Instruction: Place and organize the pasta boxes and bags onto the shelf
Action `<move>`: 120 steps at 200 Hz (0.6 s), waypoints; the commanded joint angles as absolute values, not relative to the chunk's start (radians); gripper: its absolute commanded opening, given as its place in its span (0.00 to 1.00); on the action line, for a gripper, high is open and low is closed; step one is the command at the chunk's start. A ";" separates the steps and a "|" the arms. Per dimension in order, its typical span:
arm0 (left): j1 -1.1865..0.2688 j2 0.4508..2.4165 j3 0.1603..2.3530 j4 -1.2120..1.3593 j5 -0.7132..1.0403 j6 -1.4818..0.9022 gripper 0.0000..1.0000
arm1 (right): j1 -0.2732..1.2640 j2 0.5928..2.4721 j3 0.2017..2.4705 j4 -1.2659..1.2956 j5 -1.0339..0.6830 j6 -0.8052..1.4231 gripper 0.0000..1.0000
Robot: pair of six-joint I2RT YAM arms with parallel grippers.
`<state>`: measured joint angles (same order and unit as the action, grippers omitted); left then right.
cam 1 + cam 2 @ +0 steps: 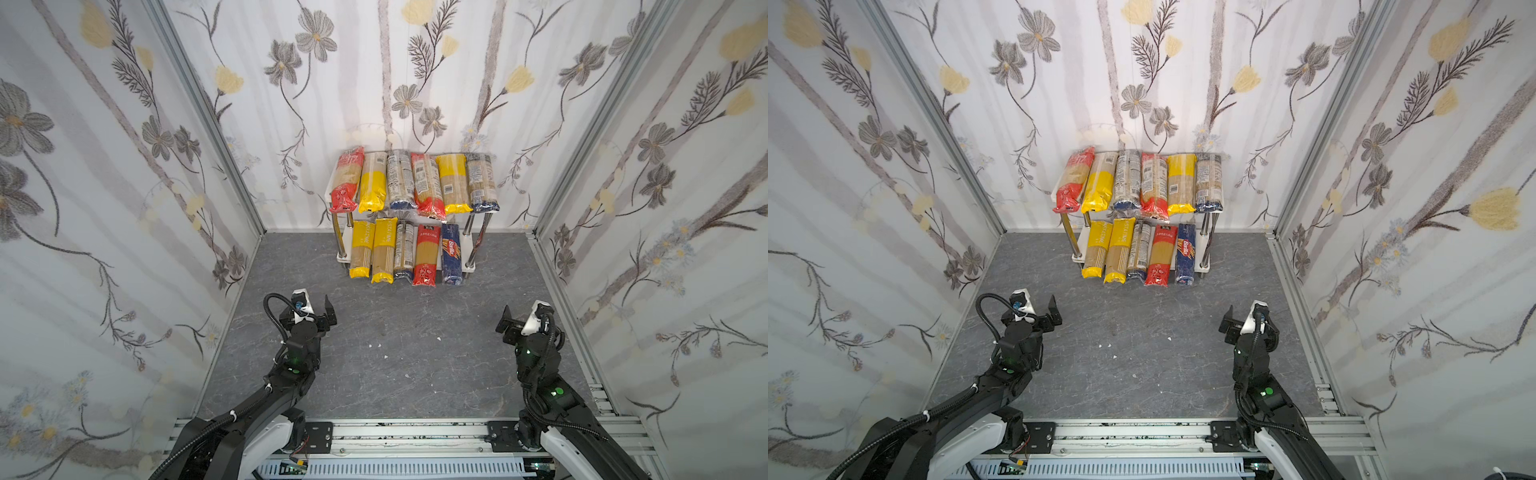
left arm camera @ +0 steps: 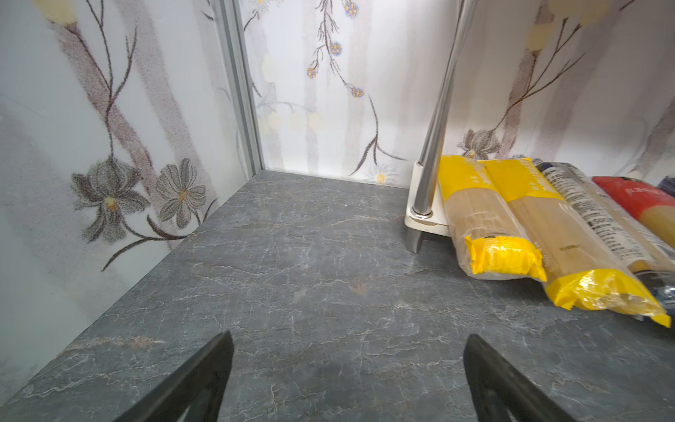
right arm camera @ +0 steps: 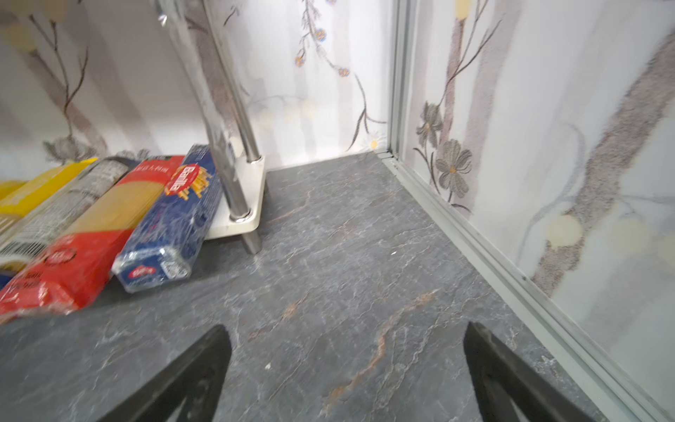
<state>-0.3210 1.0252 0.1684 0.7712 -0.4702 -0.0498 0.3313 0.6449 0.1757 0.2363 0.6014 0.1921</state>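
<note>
The shelf (image 1: 343,259) stands against the back wall in both top views. Several pasta bags (image 1: 415,183) with red, yellow and dark blue ends lie side by side on its upper board. On the lower board lie several more bags (image 1: 384,255) and the dark blue Barilla box (image 1: 451,253), their front ends sticking out over the table. My left gripper (image 1: 308,309) hovers open and empty in front of the shelf's left side. My right gripper (image 1: 527,318) is open and empty near the right wall. The right wrist view shows the Barilla box (image 3: 175,215); the left wrist view shows yellow-ended bags (image 2: 500,255).
Floral walls with aluminium corner posts (image 1: 208,112) enclose the dark slate tabletop (image 1: 395,374) on three sides. A few white crumbs (image 1: 378,345) lie mid-table. A metal rail (image 1: 407,434) carrying both arm bases runs along the front edge.
</note>
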 commanded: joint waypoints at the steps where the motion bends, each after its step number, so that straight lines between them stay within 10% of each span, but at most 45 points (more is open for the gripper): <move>1: -0.289 1.114 0.165 0.925 -0.422 -0.037 1.00 | 0.254 0.681 0.153 0.437 0.511 0.173 1.00; 120: -0.169 1.470 0.225 1.275 -0.423 0.015 1.00 | -0.038 1.279 0.173 1.091 0.163 0.178 1.00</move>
<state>-0.1932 1.4239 0.2340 1.1027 -0.4416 0.0055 -0.0338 1.1973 0.1318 0.8726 0.2508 0.1997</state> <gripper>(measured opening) 0.998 0.996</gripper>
